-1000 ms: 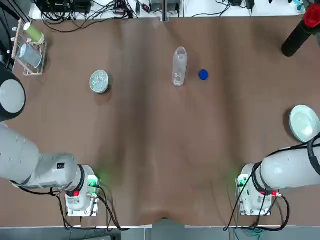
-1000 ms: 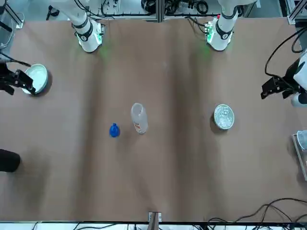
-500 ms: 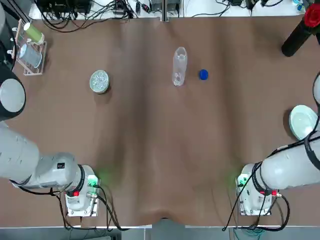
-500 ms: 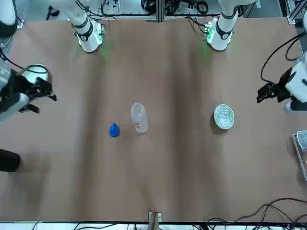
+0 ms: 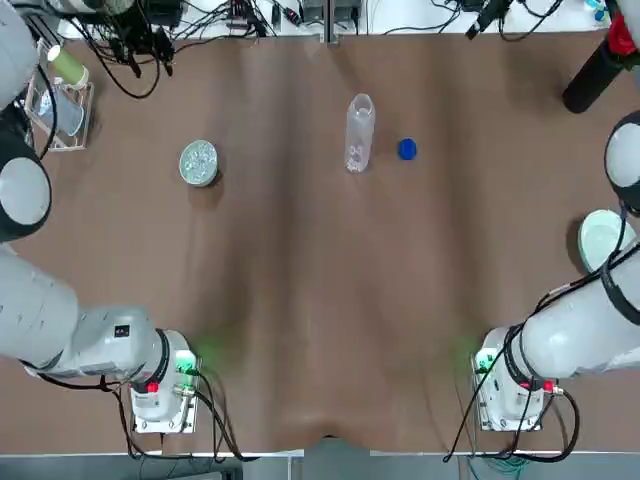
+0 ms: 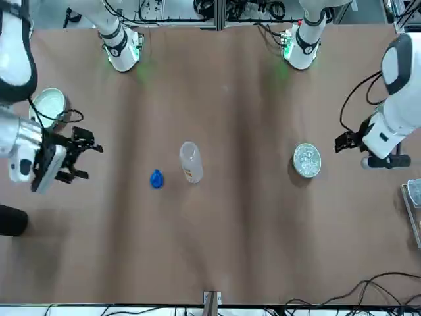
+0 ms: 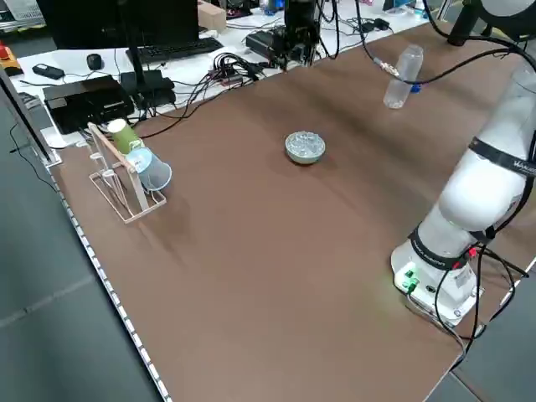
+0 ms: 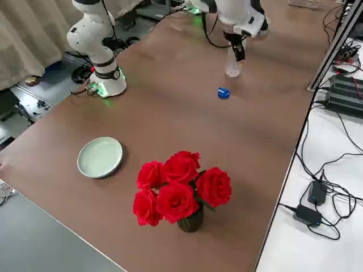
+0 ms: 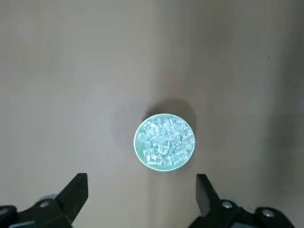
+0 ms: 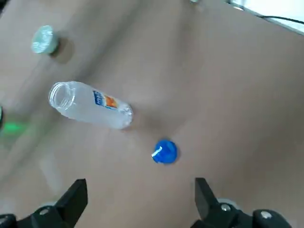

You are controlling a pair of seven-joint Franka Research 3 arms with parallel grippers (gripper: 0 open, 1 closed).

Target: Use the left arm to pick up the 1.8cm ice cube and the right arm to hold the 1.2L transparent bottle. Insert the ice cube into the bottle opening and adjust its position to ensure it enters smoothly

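The transparent bottle (image 5: 359, 131) stands upright near the middle of the bench's far half, slim and colourless, with rounded shoulders and an uncapped bottle opening (image 10: 59, 96) showing as a clear ring. A small mark in blue and orange sits on its side, too small to read. Just beside it lies its round blue cap (image 5: 406, 149), apart from the bottle. Toward the bench's left side sits a round pale dish (image 9: 165, 141) heaped with glassy, glittering pieces; no single ice cube can be told apart among them. The left gripper (image 9: 141, 195) hangs above that dish, its 2 dark fingers spread wide and holding nothing. The right gripper (image 10: 140, 199) hovers high over the cap and bottle, its fingers also wide apart and empty. The bench (image 5: 320, 300) is covered in a matte brown cloth with soft creases. Near its right edge rests a smooth pale green plate (image 8: 100, 157), and at the far right corner a dark vase of red roses (image 8: 180, 188); at the far left corner, a wire rack (image 7: 122, 180) holds 2 cups.
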